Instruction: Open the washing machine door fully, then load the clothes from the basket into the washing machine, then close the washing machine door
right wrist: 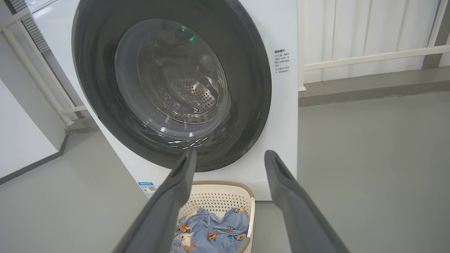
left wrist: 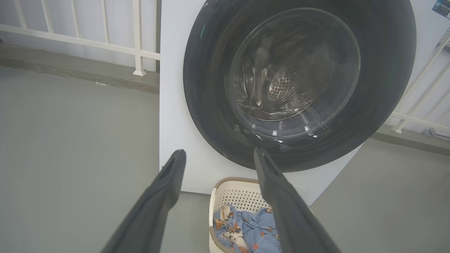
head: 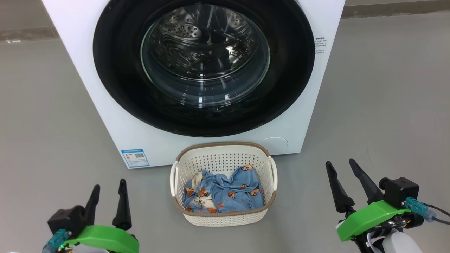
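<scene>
Black glossy rim of the washing machine door (head: 116,70) lies shut on the washing machine (head: 295,126), well beyond both sets of fingertips. Opening it comes first, I'd say: hook the rim's edge and swing it wide. The left gripper (head: 109,183) and right gripper (head: 339,162) sit low, fingers spread and empty, with the basket (head: 225,160) of clothes (head: 232,193) between them

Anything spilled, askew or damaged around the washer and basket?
Nothing stands out: the round black-rimmed glass door sits shut on the white washing machine, and the light-blue printed clothes lie inside the upright cream perforated basket.
</scene>
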